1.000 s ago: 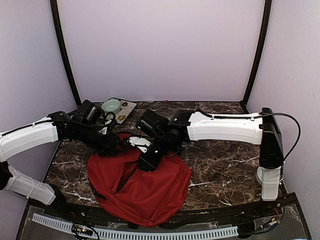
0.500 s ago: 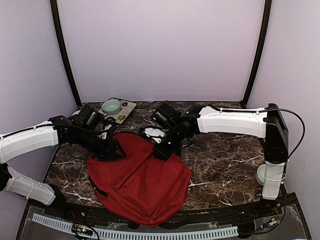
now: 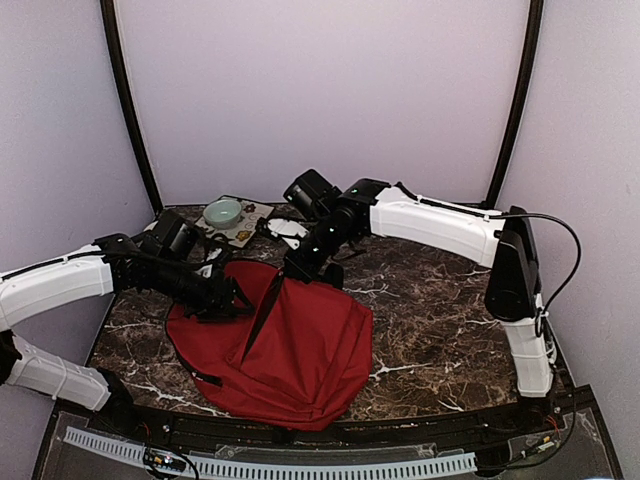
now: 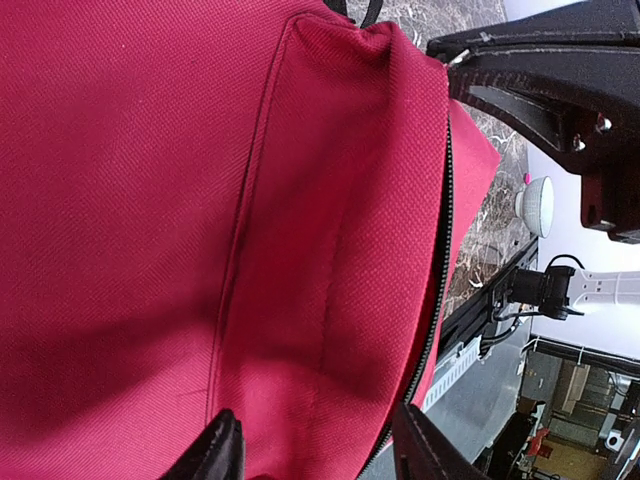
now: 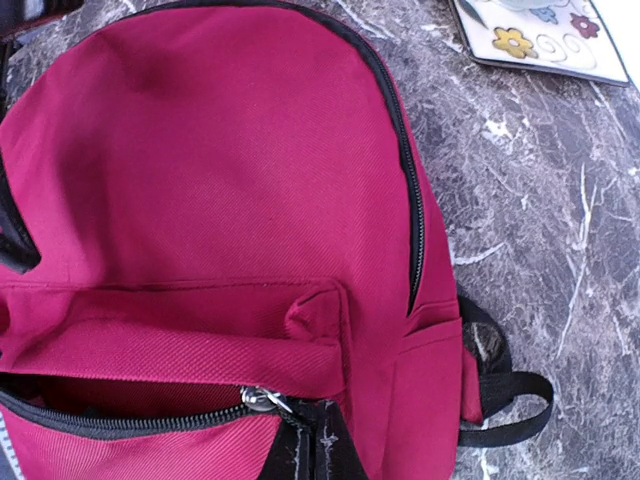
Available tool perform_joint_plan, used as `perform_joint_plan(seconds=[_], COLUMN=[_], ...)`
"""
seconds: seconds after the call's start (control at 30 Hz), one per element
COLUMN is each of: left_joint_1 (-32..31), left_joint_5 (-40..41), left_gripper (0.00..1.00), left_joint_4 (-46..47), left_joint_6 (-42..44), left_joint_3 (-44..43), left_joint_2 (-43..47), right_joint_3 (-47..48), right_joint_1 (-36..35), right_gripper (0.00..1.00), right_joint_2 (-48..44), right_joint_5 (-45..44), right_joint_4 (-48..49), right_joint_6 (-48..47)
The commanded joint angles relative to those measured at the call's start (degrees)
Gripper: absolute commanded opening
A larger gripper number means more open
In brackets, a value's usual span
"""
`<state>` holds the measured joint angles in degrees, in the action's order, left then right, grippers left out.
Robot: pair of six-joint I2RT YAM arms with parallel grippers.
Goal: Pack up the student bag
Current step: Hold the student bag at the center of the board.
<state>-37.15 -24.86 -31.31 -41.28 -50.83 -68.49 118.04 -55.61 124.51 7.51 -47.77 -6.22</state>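
The dark-red student bag (image 3: 300,350) lies on the marble table, front left of centre. My right gripper (image 3: 297,268) is at the bag's front pocket and holds its zipper pull. In the right wrist view its black fingers (image 5: 312,445) are shut on the pull of a metal zipper slider (image 5: 260,400), and the pocket zipper gapes open to the left of the slider. My left gripper (image 3: 228,300) rests on the bag's left side. In the left wrist view its fingers (image 4: 225,455) stand wide apart with red fabric (image 4: 150,200) between them.
A flowered white tray (image 3: 248,226) with a pale-green bowl (image 3: 222,212) sits at the back left, and its corner shows in the right wrist view (image 5: 545,35). A black bag strap (image 5: 510,400) lies on the marble. Black frame posts stand at both back corners.
My right gripper has moved up and toward the back, pulling the pocket's zipper slider along with it. The bag has bunched into a ridge. The left gripper has barely moved.
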Motion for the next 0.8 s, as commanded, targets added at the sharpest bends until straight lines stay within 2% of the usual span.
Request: perform_joint_plan(seconds=[0.0,0.17,0.37,0.5,0.7,0.77], left_joint_1=[-0.3,-0.2,-0.4,-0.8,-0.9,-0.9], left_joint_5=[-0.4,2.8,2.6,0.5,-4.4,-8.4], left_gripper=[0.53,0.53,0.50,0.49,0.53,0.55], left_joint_4=[0.5,2.9,7.8,9.7,16.1,22.6], left_joint_6=[0.4,0.5,-3.0,-3.6,-4.1,-5.1], left_joint_3=[-0.4,-2.4,-9.7,-12.9,-10.0,-7.3], left_joint_2=[0.4,-3.8,-14.4,-19.4,-20.4,-20.3], right_joint_3=[0.3,-8.2,-3.0,-3.4,-8.0,-9.3], right_joint_1=[-1.3,-4.9,-6.7,-7.1,-7.0,-7.0], right_gripper=[0.00,0.00,0.00,0.00,0.00,0.00], right_joint_2=[-2.4,-7.7,-4.6,-4.2,-6.1,-6.7], right_joint_5=[2.5,2.6,1.8,0.5,-6.4,-6.5], right_joint_4=[-4.0,-3.3,-7.9,-5.8,-2.9,-2.5], right_joint_6=[0.1,2.7,9.6,13.2,16.2,16.2])
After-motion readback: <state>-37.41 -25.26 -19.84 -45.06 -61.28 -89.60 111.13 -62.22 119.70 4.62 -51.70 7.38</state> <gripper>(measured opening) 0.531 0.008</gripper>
